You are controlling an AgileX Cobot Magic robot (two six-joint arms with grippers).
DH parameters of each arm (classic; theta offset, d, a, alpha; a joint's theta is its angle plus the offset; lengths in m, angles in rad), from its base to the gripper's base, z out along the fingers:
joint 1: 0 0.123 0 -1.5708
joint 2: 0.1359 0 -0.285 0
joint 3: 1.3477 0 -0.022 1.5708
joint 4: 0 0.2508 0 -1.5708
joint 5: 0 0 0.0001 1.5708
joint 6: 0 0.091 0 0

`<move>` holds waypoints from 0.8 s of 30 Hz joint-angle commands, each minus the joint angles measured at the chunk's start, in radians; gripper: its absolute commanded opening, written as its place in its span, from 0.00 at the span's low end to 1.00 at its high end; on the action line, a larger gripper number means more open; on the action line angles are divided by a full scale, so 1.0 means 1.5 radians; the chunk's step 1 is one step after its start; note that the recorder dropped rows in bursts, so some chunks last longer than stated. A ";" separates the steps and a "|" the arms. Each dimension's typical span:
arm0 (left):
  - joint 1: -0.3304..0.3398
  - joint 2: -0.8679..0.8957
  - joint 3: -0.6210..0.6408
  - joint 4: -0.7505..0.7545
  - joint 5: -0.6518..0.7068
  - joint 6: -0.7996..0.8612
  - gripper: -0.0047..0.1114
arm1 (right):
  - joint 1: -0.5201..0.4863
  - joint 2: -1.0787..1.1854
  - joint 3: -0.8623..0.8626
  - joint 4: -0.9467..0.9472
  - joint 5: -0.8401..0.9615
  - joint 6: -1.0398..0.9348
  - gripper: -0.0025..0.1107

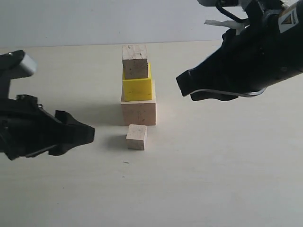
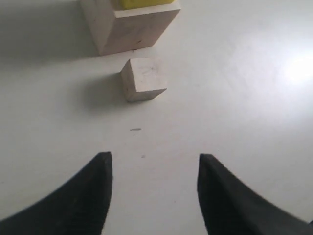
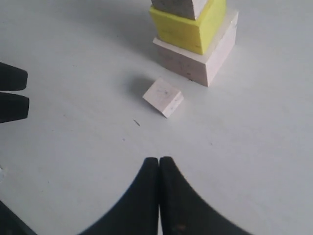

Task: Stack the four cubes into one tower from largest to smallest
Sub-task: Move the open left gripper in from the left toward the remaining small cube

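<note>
**Exterior view.** Three tiers of the tower stood complete: the large cube (image 1: 138, 112) at the base, the yellow cube (image 1: 137, 90) on it, and the medium cube (image 1: 135, 61) on top. The small cube (image 1: 136, 137) lay on the table (image 1: 213, 184) just in front of the base, apart from it. The step in hand was judged to be the pickup of this last cube. The left gripper (image 1: 87, 135) hung well above the table, to the left of it, and the right gripper (image 1: 184, 87) hovered higher than the yellow tier.

**Left wrist view.** The left gripper (image 2: 154, 159) was spread and empty, with the small cube (image 2: 143, 78) ahead of it and slightly off the centre line. The next move would call for an advance, a slight realignment and a squeeze on two opposite faces.

**Right wrist view.** The right gripper (image 3: 159, 161) was pressed together and held nothing. A dark fleck (image 3: 137, 122) marked the table near the small cube (image 3: 164, 97). Nothing blocked the approach. The tower close behind was the likely hazard, and the lift would have to clear the medium cube.
</note>
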 commanded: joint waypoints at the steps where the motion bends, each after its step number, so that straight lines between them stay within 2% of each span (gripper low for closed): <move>1: -0.106 0.055 0.003 -0.025 -0.128 0.018 0.49 | -0.002 -0.012 0.003 -0.124 0.043 0.096 0.02; 4: -0.159 0.093 0.003 -0.027 -0.202 0.015 0.49 | -0.002 -0.042 0.003 -0.275 0.070 0.240 0.02; 6: -0.173 0.119 0.003 -0.031 -0.232 0.014 0.49 | -0.002 -0.078 0.003 -0.364 0.094 0.288 0.02; 16: -0.176 0.232 0.003 -0.040 -0.305 0.012 0.49 | -0.002 -0.240 0.008 -0.650 0.220 0.398 0.02; 20: -0.177 0.245 -0.010 -0.039 -0.305 0.012 0.49 | -0.002 -0.263 0.055 -0.658 0.230 0.398 0.02; 24: -0.192 0.245 -0.032 -0.037 -0.305 0.014 0.49 | -0.002 -0.280 0.126 -0.591 0.200 0.396 0.02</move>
